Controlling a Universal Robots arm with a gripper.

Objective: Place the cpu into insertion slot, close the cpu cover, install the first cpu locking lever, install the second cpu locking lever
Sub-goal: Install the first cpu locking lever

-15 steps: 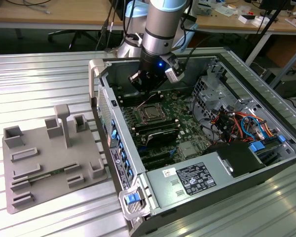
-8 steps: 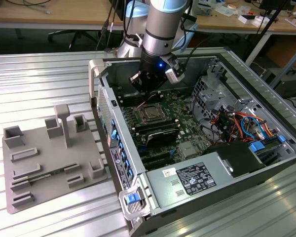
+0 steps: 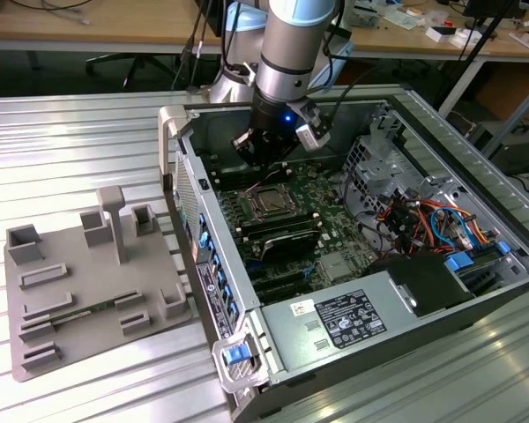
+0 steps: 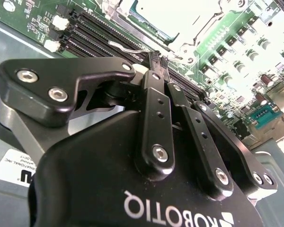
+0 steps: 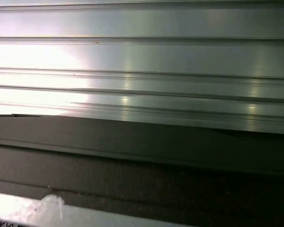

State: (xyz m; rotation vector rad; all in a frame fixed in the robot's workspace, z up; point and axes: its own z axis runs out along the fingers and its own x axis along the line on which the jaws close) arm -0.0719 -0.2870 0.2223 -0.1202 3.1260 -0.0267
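CPU [image 3: 269,202] sits flat in its slot [image 3: 268,204] near the middle of the motherboard, inside an open computer case [image 3: 476,291] lying on a ribbed metal table [image 3: 70,141]. Nearest in the exterior view, a grey fixture tray [image 3: 88,291] rests on the table beside the case. Farther in, a silver cover [image 3: 283,201] frames the chip and looks lowered over it. In the second wrist view the cover [image 4: 180,19] appears bright, with a thin wire lever [image 4: 128,47] lying beside the socket. Beyond, the hand [image 3: 266,163] hangs just above the socket's far side; its fingers [image 4: 156,71] are pressed together, holding nothing. The chip is probably light, rigid and fragile, best held by its edges; the lever is likely stiff and springy, pushed at its bent end.
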